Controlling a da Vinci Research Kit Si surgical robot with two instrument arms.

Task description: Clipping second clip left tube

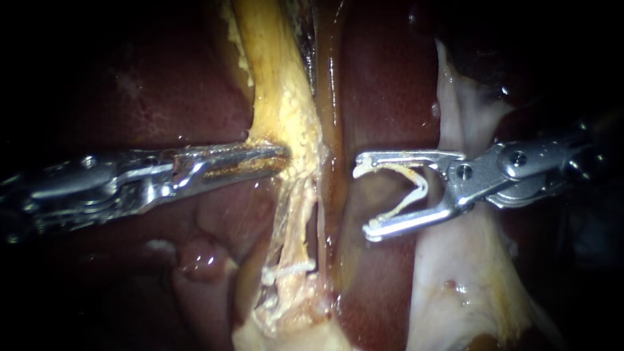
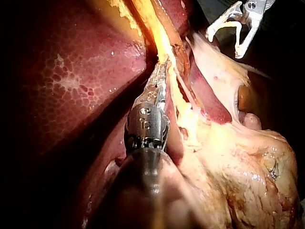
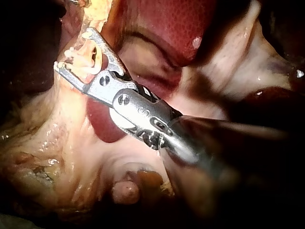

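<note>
The left tube (image 1: pixel 296 218) is running down the middle of the endoscope view as a thin yellowish strand, lying on the dark red liver (image 1: pixel 383 84). A placed clip (image 1: pixel 289 267) is sitting across the strand's lower part. Above the tube, the strand is widening into a yellow band (image 1: pixel 276 78).

The left instrument (image 1: pixel 283 156), reaching in level from the left, is pinching the edge of this band, its pincer closed narrow. The left wrist view is showing the same grip (image 2: pixel 162 67).

The right instrument (image 1: pixel 363 198) is lying level, its tips standing apart from the tube over bare liver. Its pincer is standing wide, with both jaws bearing on a white loaded clip (image 1: pixel 424 185) spread in a V. Pale tissue (image 1: pixel 455 286) is lying beneath its shaft.
</note>
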